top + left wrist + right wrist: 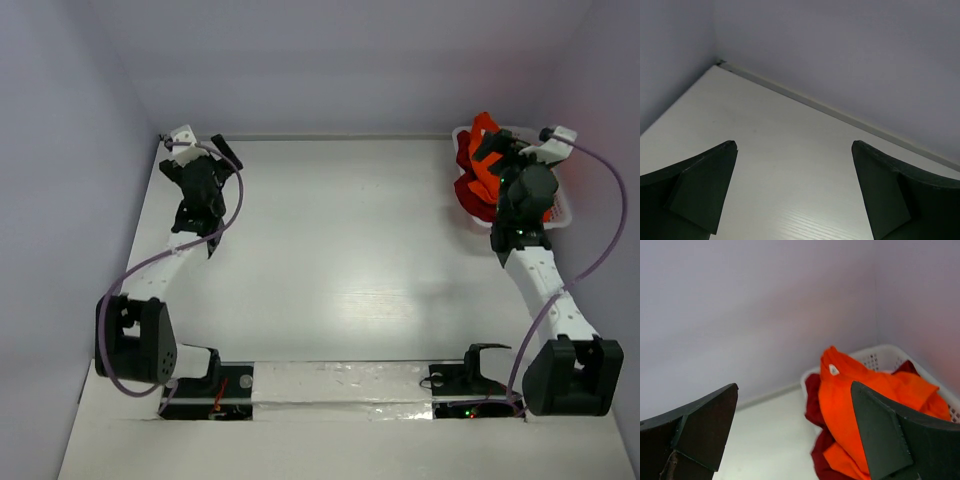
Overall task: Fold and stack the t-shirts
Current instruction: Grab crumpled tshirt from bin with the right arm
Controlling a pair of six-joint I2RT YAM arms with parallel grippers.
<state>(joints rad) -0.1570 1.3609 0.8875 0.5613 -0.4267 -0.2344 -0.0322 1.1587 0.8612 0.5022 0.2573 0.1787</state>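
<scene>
Your left gripper (pixel 794 145) and right gripper (pixel 794 385) both gape wide, holding nothing. The orange t-shirt (pixel 850 405) and crimson t-shirt (pixel 812 397) sit bunched in the basket (pixel 880 351) (far right corner of the table (pixel 340 250)).

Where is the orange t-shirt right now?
The orange t-shirt lies bunched in the white basket at the far right corner of the table, heaped together with the dark red t-shirt, just ahead of the open right hand.

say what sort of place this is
Probably a robot lab cell: white table boxed in by plain walls, left arm and right arm bolted at its edge, shirts in a basket.
</scene>
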